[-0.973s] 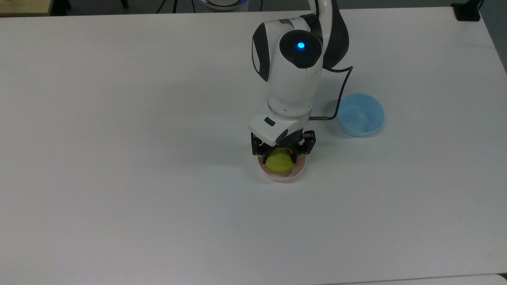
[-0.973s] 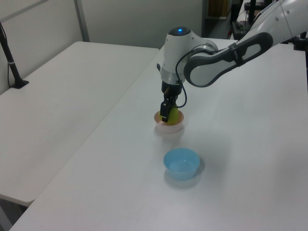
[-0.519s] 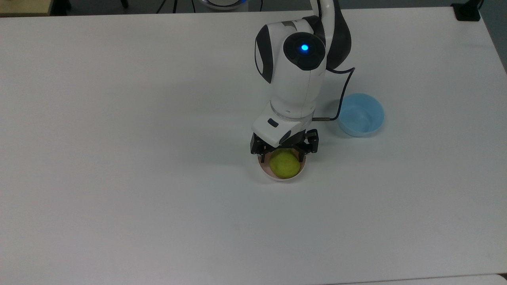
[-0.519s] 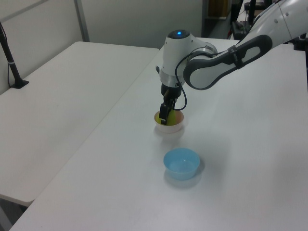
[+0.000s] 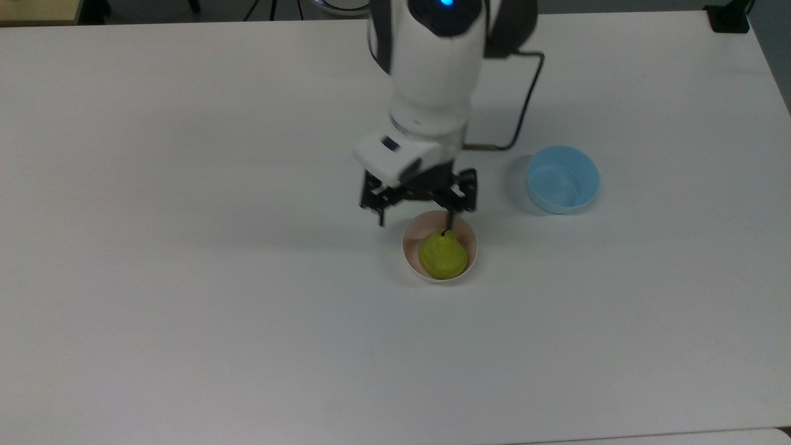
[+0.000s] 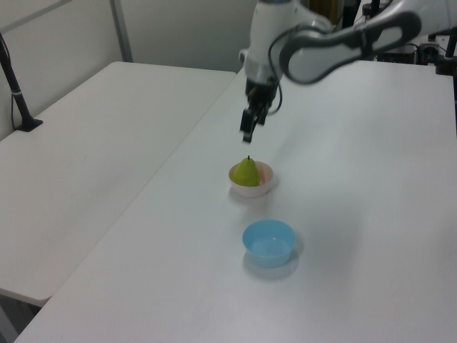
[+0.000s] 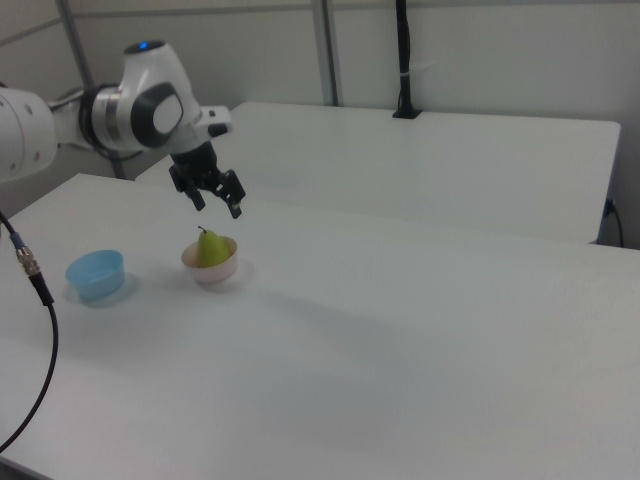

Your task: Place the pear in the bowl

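Fingers (image 5: 456,210) spread wide, empty, above pink bowl (image 5: 469,246). Pear (image 5: 442,255) upright inside bowl, stem up, apart from fingers. Placement judged done. Retreat: lift straight, avoid clipping stem; blue bowl (image 5: 562,179) beside pink bowl, untouched.

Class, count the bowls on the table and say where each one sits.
2. The pink bowl holds the pear, below the open gripper. The blue bowl stands empty toward the top view's right.

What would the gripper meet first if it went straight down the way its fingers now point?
Most likely the pear, stem first: the open gripper hangs above it, fingers down, and the pear stands upright in the pink bowl. In the top view the gripper seems slightly offset, so depth is uncertain.
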You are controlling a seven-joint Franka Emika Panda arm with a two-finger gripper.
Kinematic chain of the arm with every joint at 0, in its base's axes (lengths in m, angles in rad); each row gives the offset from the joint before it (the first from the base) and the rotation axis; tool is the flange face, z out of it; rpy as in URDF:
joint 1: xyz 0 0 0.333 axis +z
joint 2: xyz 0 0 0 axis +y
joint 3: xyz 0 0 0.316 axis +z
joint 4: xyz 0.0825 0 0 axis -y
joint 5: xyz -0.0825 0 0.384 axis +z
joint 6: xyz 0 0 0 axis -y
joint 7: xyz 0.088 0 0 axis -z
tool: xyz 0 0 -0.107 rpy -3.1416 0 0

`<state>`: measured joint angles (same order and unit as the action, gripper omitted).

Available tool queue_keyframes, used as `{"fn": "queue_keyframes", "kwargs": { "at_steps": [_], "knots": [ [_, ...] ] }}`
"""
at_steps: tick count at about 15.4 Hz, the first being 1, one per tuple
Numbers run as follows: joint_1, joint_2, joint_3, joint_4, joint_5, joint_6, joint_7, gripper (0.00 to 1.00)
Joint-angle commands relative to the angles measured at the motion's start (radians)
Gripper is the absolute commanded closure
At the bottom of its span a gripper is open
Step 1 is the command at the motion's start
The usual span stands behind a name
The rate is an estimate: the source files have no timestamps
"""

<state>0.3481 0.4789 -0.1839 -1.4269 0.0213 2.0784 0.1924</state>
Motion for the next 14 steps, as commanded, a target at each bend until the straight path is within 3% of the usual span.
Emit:
{"fn": "queue_keyframes", "kwargs": {
  "at_steps": [1,6,11,14],
  "knots": [
    [-0.069,-0.152,0.004,-0.084,-0.050,-0.159,-0.039,0.00],
    [-0.214,-0.279,0.012,-0.133,-0.050,-0.331,-0.194,0.00],
    [-0.303,-0.367,0.027,-0.155,-0.052,-0.389,-0.232,0.00],
    [-0.311,-0.375,0.029,-0.155,-0.052,-0.389,-0.229,0.00]
  ]
}}
